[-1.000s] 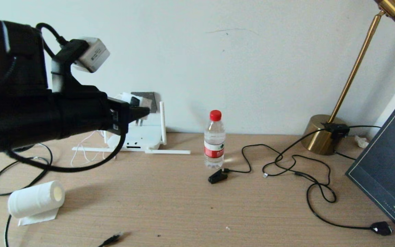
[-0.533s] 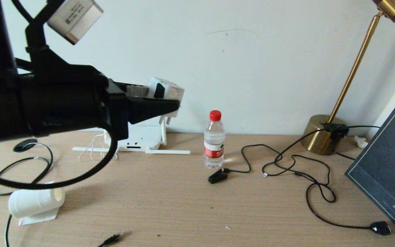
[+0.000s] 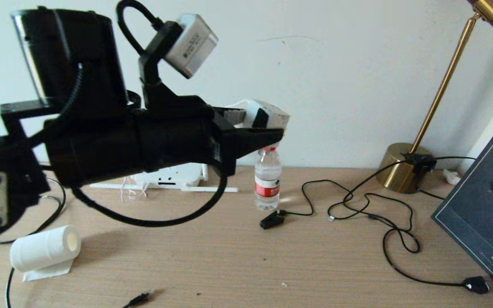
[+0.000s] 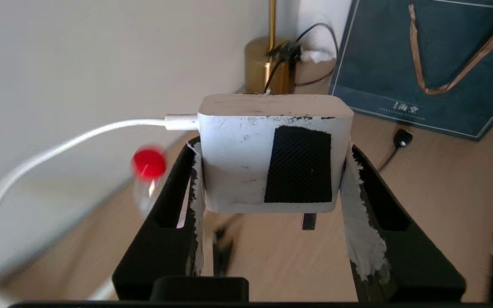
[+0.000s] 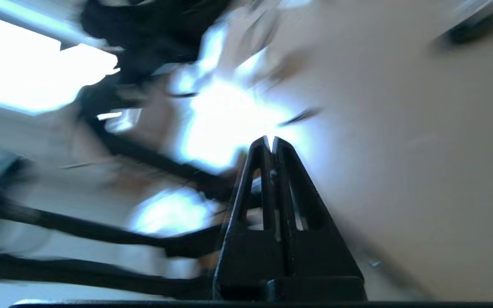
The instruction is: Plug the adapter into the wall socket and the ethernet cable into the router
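Left hand (image 4: 272, 201): clamped on the adapter (image 4: 272, 154), held above the counter (image 3: 229, 256)
Right hand (image 5: 271, 143): fingers nearly together, holding nothing
Router (image 3: 173, 176): against the wall

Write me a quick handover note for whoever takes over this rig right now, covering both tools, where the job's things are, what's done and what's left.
Left tool: shut on the adapter, held in the air above the desk, near the water bottle; its white cord trails off.
Right tool: fingers together, holding nothing.
Router: on the desk against the wall, partly hidden by the left arm.
Ethernet cable: plug end lies loose at the desk's near edge.
Wall socket: not visible now.
Done: adapter picked up.
Left: plug the adapter into the socket, then the ethernet cable into the router.
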